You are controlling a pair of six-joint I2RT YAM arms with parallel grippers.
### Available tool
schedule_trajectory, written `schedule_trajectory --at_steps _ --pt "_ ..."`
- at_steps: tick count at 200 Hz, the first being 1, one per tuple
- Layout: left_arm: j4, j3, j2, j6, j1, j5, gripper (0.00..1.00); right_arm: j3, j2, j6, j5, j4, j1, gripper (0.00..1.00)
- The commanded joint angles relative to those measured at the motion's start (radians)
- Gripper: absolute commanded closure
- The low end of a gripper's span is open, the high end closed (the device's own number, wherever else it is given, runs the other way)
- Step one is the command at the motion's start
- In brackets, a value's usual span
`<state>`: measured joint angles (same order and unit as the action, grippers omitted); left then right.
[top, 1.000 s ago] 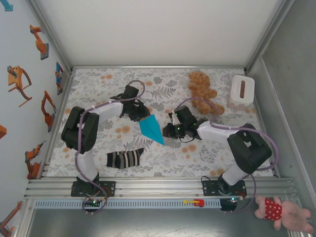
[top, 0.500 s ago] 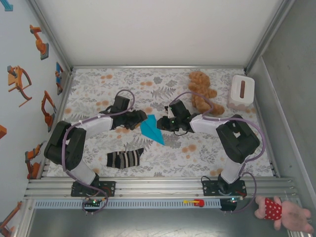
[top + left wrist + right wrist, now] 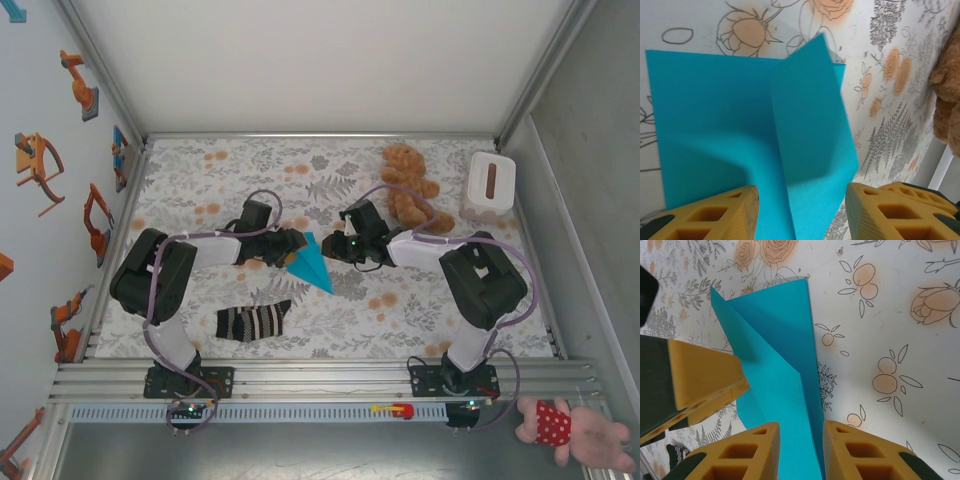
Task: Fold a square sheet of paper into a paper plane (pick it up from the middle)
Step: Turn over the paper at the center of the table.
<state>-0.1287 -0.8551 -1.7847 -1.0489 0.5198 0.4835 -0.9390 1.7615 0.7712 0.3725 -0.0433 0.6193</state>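
Paper plane [image 3: 314,265] lies mid-table on the flowered cloth [image 3: 200,190], between the two grippers, with its point toward the near edge. One flap stands up from the centre crease [image 3: 774,135]; the rest lies flat.

Left gripper [image 3: 290,245] is at the plane's left edge. In its wrist view the jaws stand well apart, the paper runs down between the yellow fingers [image 3: 715,215], and there is a gap on the right side, so nothing is clamped.

Right gripper [image 3: 340,243] is at the plane's far right edge. Its jaws are narrowly apart astride the long fold [image 3: 807,365]. I cannot tell whether the pads touch the paper.

Striped sock [image 3: 253,321] lies nearer the arm bases. Teddy bear [image 3: 408,187] and white box [image 3: 490,182] sit at far right, well apart from the plane.
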Motion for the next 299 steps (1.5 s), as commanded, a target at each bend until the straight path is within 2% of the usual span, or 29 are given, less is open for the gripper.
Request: schedule_trajectory --at_steps 1,36,93,140,172,196,218,238,267,299 --pt "-0.073 -0.022 -0.018 -0.016 0.009 0.049 0.54 0.008 -0.036 0.013 -0.016 -0.029 -0.012 0.72" --pt "-0.161 -0.037 -0.052 0.015 0.014 0.127 0.61 0.033 -0.067 0.021 -0.031 -0.051 -0.021 0.73" --pt "-0.239 -0.016 -0.069 0.062 0.014 0.137 0.76 0.104 -0.197 0.049 -0.141 -0.084 -0.044 0.73" --pt "-0.16 -0.044 -0.049 0.139 0.013 0.091 0.89 0.142 -0.295 0.043 -0.212 -0.058 -0.058 0.68" --pt "0.038 -0.098 0.016 0.25 0.013 0.026 0.91 0.147 -0.346 0.021 -0.254 -0.014 -0.062 0.62" --pt "0.363 -0.211 0.08 0.401 0.016 -0.12 0.92 0.162 -0.39 -0.014 -0.273 -0.004 -0.065 0.57" --pt "0.707 -0.376 0.08 0.516 0.015 -0.31 0.91 0.182 -0.433 -0.037 -0.304 -0.015 -0.066 0.55" --pt "0.925 -0.512 0.057 0.605 0.032 -0.515 0.91 0.188 -0.454 -0.04 -0.349 0.006 -0.07 0.55" --pt "1.073 -0.646 0.046 0.657 0.073 -0.825 0.91 0.202 -0.47 -0.028 -0.374 0.007 -0.07 0.54" --pt "1.098 -0.725 -0.001 0.685 0.121 -1.007 0.91 0.214 -0.483 -0.009 -0.396 0.013 -0.073 0.54"
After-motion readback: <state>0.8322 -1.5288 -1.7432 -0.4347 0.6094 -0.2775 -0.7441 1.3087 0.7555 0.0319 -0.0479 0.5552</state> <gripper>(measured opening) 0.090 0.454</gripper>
